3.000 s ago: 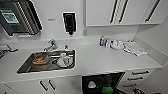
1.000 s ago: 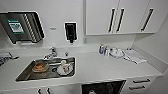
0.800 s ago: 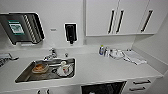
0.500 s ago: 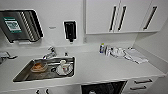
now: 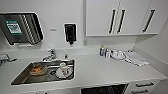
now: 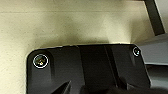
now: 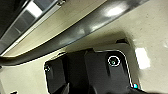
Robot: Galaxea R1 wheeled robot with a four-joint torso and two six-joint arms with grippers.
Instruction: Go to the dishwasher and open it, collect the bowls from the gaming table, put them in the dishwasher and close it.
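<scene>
Pincer state, both arms: cannot tell, fingers not made out; wrist cameras face pale floor, arms likely hanging low for driving. Dishwasher (image 5: 103,89): dark slot under bench (image 5: 100,72) front edge, ahead of robot, close to the low-hung arms. Sink (image 5: 43,72) holds dirty crockery; bottles (image 5: 104,52) parked against wall, probably for washing-up. Judgement: approach step, door not yet reached

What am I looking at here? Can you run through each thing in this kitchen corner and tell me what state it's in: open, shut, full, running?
Sink: holds dishes, among them a white one and an orange-brown one.
Tap: no water seen running.
Upper cabinets: doors shut.
Drawers: shut.
Dishwasher: dark interior showing under the counter edge, so seemingly open.
Soap dispenser: mounted on the wall, fill level not visible.
Cloth: lying flat on the counter.
</scene>
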